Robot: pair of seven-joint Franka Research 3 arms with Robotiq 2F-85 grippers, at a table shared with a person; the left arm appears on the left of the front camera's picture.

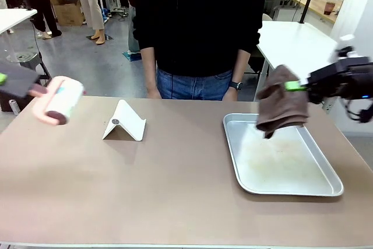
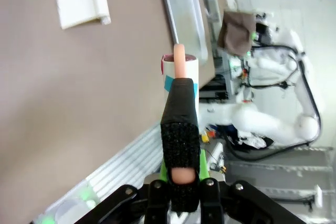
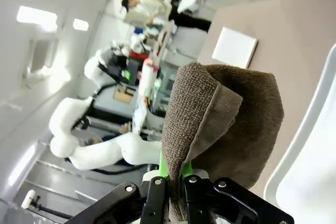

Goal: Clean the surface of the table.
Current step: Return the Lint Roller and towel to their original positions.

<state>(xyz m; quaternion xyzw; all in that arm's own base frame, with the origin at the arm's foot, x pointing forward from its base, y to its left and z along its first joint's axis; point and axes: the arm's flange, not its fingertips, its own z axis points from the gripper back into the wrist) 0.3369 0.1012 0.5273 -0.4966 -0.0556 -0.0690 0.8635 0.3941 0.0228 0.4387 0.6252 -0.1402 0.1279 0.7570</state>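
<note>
Across the whole foreground of the front view spreads the large rectangular table with a matte brownish-taupe top [image 1: 175,190], a person in a dark top and jeans [image 1: 198,33] standing at its far edge. Near the right edge of the table lies a silver rectangular metal tray [image 1: 326,190], its floor faintly smudged. Toward the far left part of the top, well apart from the tray, stands a small white folded stand shaped like a tent [image 1: 125,123].

Above the far left corner, the left gripper [image 2: 181,174] has its fingers clamped on the black-wrapped, salmon-pink handle of a white lint roller [image 1: 61,100], which hangs tilted in the air clear of the table top. In the left wrist view the roller's drum points away from the gripper, over the table's edge.

Above the tray's far right corner, the right gripper [image 3: 173,182] has its green-padded fingers pinched together on a brown terry cloth [image 1: 282,106]. The cloth droops in folds, its lower end hanging well above the tray's floor.
</note>
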